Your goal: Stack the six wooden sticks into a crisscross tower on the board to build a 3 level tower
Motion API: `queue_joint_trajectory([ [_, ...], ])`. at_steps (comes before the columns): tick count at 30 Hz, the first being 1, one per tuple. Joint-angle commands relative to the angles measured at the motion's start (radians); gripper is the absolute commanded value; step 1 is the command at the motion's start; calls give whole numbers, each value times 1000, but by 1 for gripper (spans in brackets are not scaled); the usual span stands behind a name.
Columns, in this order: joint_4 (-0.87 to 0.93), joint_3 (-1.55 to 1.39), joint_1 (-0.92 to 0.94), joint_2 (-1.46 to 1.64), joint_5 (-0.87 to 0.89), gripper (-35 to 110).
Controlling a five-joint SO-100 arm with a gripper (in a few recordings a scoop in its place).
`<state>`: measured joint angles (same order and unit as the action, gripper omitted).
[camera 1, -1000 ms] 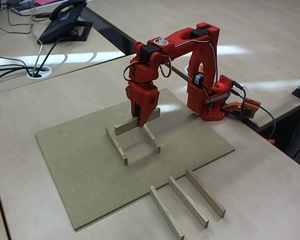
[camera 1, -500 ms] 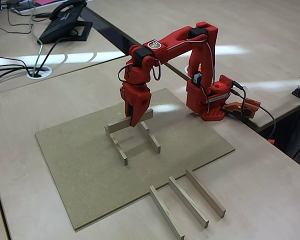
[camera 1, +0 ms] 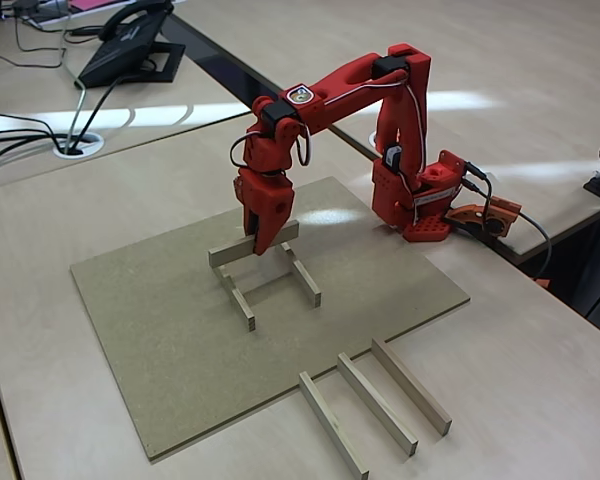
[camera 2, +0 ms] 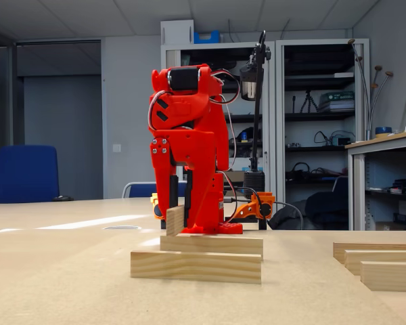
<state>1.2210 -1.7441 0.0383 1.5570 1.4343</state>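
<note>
Fixed views | third stick [camera 1: 252, 244] gripped crosswise in gripper [camera 1: 264, 238] fingers, at far ends of two base sticks [camera 1: 302, 276] on board [camera 1: 160, 330] | step: second level begins | next: release, fetch from three spares [camera 1: 377, 403] on table [camera 1: 540, 380]

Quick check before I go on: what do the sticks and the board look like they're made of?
Sticks: pale bare wood, faint grain and square-cut ends visible in a fixed view. Board: probably fibreboard, since it is a thin, flat, matte tan sheet with no grain showing.

An office: desk phone [camera 1: 130, 42], blue chair [camera 2: 21, 173], equipment shelves [camera 2: 318, 128].
</note>
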Motion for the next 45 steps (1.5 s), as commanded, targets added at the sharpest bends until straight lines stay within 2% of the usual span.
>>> queue_joint_trajectory([
  [1,-9,3,32,-12,-8,0],
  [14,-6,31,38,-49,-87,5],
  [45,-178,-29,-25,-3,-204,19],
])
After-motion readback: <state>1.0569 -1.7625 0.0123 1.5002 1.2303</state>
